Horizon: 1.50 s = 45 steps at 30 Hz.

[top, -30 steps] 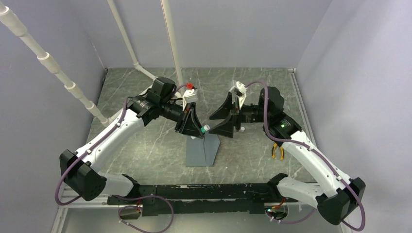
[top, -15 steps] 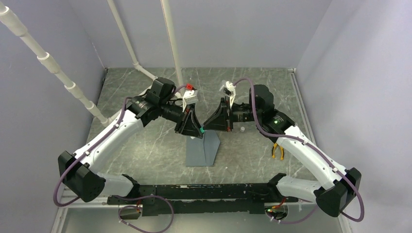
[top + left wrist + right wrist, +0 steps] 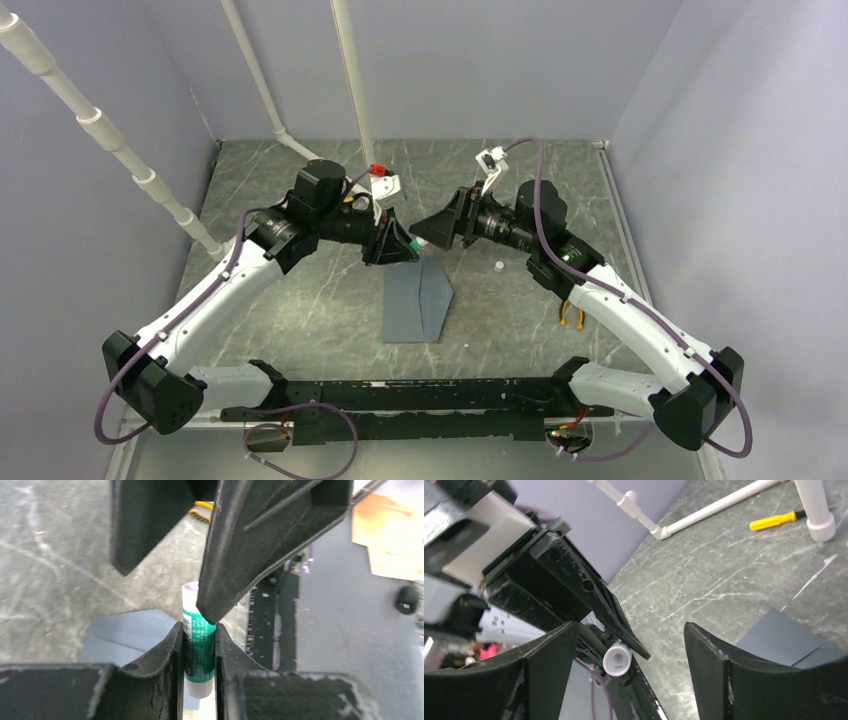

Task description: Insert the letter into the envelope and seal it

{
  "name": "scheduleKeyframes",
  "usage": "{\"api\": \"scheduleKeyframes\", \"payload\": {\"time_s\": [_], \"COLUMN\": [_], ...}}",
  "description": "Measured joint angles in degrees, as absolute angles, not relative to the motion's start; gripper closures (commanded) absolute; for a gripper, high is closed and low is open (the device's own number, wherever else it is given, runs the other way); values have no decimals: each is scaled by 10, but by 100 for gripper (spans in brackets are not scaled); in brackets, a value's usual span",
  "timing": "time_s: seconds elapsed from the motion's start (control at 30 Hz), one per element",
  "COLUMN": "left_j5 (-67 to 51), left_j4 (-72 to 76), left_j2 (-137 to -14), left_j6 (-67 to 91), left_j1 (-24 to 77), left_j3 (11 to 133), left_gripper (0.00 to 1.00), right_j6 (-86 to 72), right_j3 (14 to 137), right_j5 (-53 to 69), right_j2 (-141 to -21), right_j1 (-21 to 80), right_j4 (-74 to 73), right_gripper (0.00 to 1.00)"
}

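Note:
The slate-grey envelope (image 3: 415, 300) lies flat on the table, also seen in the left wrist view (image 3: 130, 635) and the right wrist view (image 3: 779, 640). The letter is not in view. My left gripper (image 3: 408, 244) is shut on a green and white glue stick (image 3: 198, 640) and holds it above the envelope's far end. My right gripper (image 3: 428, 228) is open and faces the left one; the stick's white end (image 3: 617, 661) lies between its spread fingers (image 3: 549, 650). One right finger tip is right by the stick's upper part in the left wrist view.
Yellow-handled pliers (image 3: 573, 313) lie by the right arm. A small white cap (image 3: 497, 266) lies right of the envelope. A yellow screwdriver (image 3: 771, 521) lies near the white pipes (image 3: 355, 80) at the back. Grey walls stand on three sides.
The right gripper came in from the right onto the glue stick. Both grippers then shifted toward the back, the left one carrying the stick farther from the envelope.

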State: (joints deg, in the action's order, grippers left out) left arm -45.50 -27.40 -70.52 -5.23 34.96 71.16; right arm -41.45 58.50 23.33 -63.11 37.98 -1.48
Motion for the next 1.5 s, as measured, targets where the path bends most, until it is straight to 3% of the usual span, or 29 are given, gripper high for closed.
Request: {"api": "scheduleKeyframes", "payload": {"time_s": [0.17,0.37,0.47,0.63,0.8,1.03,1.07,1.17,1.23,1.3,1.5], "left_j5": [-550,-633,-649,-652,-615,-445,-426,-388,-381,-385,-447], "left_j4": [-292,-322,-329,-338,-342,-321,-316,-302,-305,-320,-343], "left_j2": [-714,-732,-737,-741,-739,-709,-707,-707,-707,-707,-706], "left_j6": [-37,-38,-39,-40,-50,-87,-94,-105,-109,-111,-108], "left_j1": [354,355,356,355,353,354,356,361,362,363,364], "left_j3": [720,746,752,752,752,742,741,741,741,741,741], "left_gripper": [98,98,98,98,98,98,98,98,98,98,98], "right_j6": [-281,-158,-136,-144,-204,-377,-399,-443,-442,-412,-275], "right_j3": [586,589,591,601,601,604,602,600,601,604,596], "right_j5": [349,461,477,484,453,300,282,237,235,241,345], "right_j2": [-604,-580,-583,-599,-610,-638,-639,-641,-645,-645,-605], "right_j1": [376,377,377,376,375,382,384,388,389,384,376], "right_j4": [-30,-66,-77,-85,-83,-69,-65,-59,-55,-55,-59], "right_gripper": [22,58,82,100,100,100,97,50,33,27,27]}}
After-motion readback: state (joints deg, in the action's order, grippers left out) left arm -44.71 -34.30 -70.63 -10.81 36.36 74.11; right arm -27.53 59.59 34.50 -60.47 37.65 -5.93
